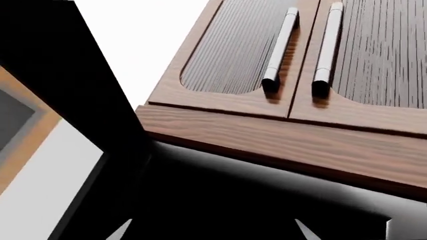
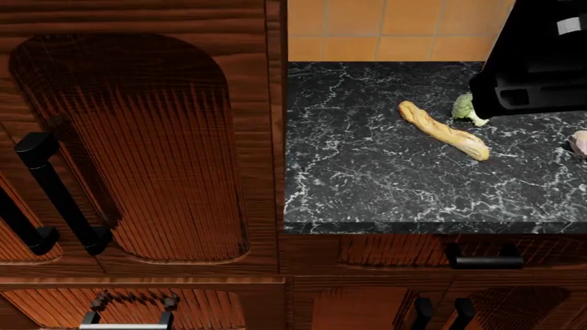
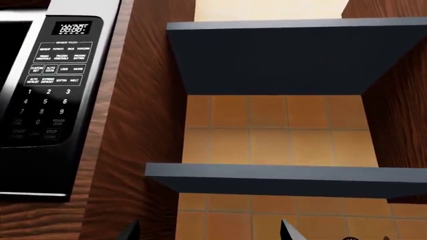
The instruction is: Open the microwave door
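Note:
The microwave [image 3: 57, 80] shows in the right wrist view as a black keypad panel with a clock display, set in a wooden cabinet. Only a dark sliver of its door [image 3: 8, 47] shows at the frame edge. My right gripper [image 3: 209, 231] is open beside the panel, facing the orange tiled wall, with nothing between its fingertips. My left gripper [image 1: 213, 231] is open too, its tips wide apart over a flat black surface [image 1: 253, 200] that I cannot identify. In the head view neither gripper's fingers show.
Two dark shelves [image 3: 267, 180] span the tiled alcove right of the microwave. Wooden cabinet doors with silver bar handles [image 1: 280, 47] lie ahead of the left gripper. On the black marble counter [image 2: 367, 172] are a baguette [image 2: 443, 130] and broccoli [image 2: 465, 108], below a black arm part [image 2: 537, 62].

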Available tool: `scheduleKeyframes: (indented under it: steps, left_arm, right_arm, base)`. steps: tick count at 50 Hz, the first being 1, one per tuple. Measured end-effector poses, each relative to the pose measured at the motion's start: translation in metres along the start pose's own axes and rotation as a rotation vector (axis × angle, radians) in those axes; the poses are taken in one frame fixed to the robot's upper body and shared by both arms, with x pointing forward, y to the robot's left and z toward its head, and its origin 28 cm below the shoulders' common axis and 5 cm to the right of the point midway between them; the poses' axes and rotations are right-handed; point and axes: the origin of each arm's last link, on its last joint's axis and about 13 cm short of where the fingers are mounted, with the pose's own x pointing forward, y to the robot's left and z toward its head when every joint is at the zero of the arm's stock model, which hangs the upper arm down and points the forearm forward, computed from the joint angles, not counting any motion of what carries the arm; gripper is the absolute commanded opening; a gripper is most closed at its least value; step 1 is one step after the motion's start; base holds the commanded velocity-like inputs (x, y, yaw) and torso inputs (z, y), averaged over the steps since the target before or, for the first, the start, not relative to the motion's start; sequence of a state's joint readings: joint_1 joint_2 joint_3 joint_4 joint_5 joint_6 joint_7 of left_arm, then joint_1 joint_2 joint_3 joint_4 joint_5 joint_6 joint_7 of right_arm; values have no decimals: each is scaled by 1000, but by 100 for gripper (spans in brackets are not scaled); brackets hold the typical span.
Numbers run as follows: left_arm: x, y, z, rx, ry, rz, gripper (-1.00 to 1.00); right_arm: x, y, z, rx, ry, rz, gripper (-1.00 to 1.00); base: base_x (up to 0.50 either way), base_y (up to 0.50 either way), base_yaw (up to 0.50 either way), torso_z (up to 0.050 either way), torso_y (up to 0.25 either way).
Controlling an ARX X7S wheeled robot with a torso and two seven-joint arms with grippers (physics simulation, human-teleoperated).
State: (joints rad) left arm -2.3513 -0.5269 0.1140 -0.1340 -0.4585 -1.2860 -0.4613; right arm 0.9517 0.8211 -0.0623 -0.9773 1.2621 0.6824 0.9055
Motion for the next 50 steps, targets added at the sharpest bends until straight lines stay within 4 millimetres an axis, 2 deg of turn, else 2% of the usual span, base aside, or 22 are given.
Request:
scheduleKeyframes:
  steps: [22, 40, 50]
  left_arm:
    - [24, 58, -21, 162, 44, 252, 100]
    - [35, 102, -24, 324, 48, 415, 100]
    - [36, 132, -20, 403, 38, 514, 100]
  right_arm:
    - [0, 1, 0, -1, -1, 2, 100]
    - [2, 3, 4, -8, -6, 7, 100]
    - [3, 6, 7, -16, -8, 9, 100]
  base:
    - [0, 0, 0, 0, 0]
    - [0, 0, 0, 0, 0]
    - [0, 0, 0, 0, 0]
